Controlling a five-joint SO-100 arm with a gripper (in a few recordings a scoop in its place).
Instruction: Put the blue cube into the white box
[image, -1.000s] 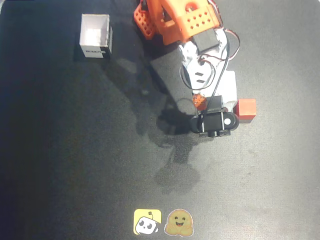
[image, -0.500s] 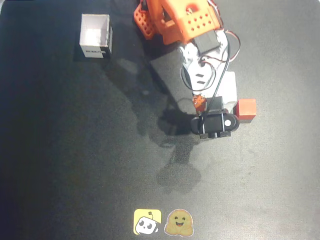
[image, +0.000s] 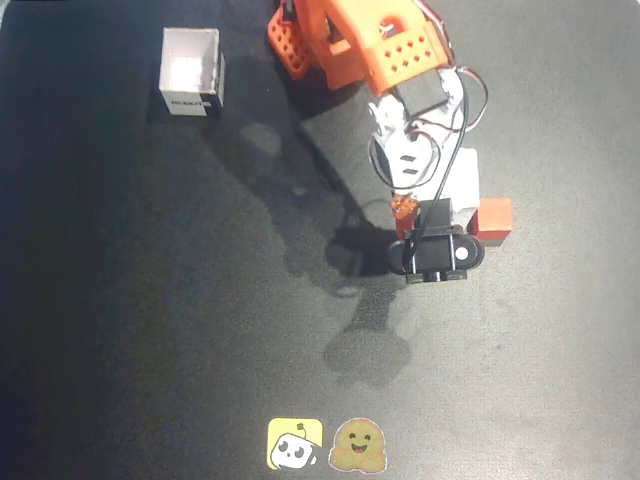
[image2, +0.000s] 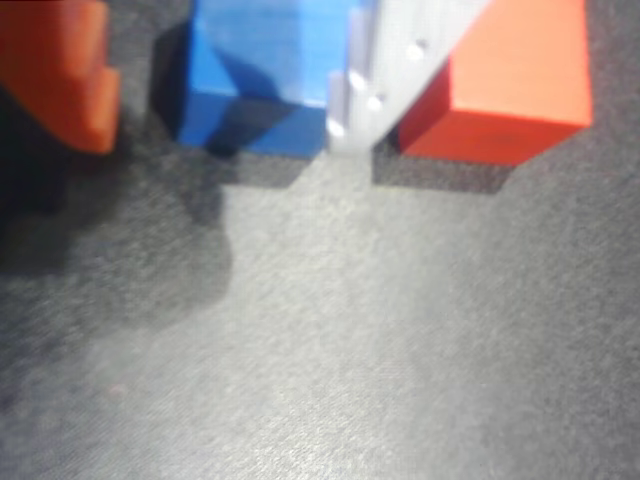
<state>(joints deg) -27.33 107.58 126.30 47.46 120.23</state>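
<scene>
Tool low over the dark worktop, jaws spread either side of the blue cube. Wrist view: orange finger stands off the cube's left with a gap between; pale finger is pressed along its right face, wedged between it and the red cube. Nothing clamped yet; cube rests on the worktop. The slim finger in that gap looks intended to single out the blue one without catching the red neighbour. Overhead view: arm reaches toward the right, red cube just right of the wrist. White box sits far left, open top up, well apart from the cubes.
</scene>
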